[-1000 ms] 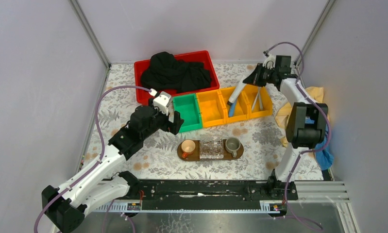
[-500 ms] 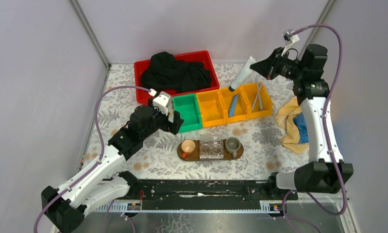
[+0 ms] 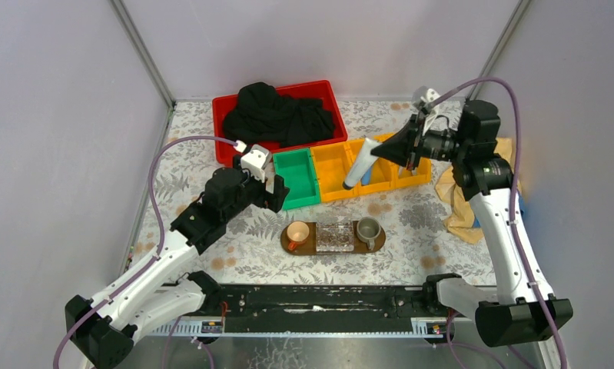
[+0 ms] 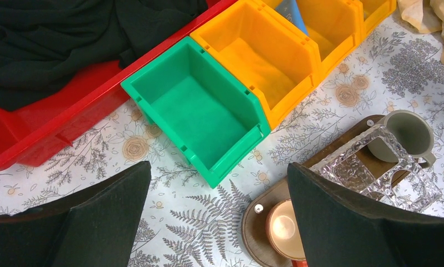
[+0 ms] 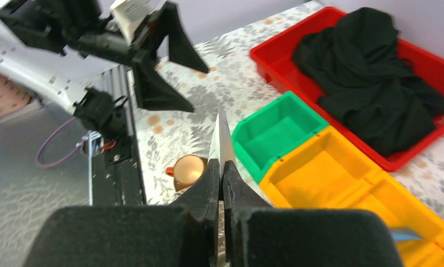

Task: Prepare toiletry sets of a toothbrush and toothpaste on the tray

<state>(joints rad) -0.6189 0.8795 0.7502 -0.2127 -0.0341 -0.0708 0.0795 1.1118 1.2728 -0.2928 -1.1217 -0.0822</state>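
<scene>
Right gripper [image 3: 378, 151] is clamping shut on the silvery toothpaste [image 3: 360, 167], which is hanging over the near rims of the yellow bins [image 3: 333, 171]. Left gripper [image 3: 279, 192] is gaping wide, empty, beside the green bin [image 3: 297, 177]. A strip of tablecloth [image 3: 411, 211] is separating the bins from the tray [image 3: 314, 246].

Silvery-white toothpaste [image 3: 360, 164], tilted aloft (narrow end lowest), dark-brown oval tray [image 3: 380, 242], lying flat
</scene>
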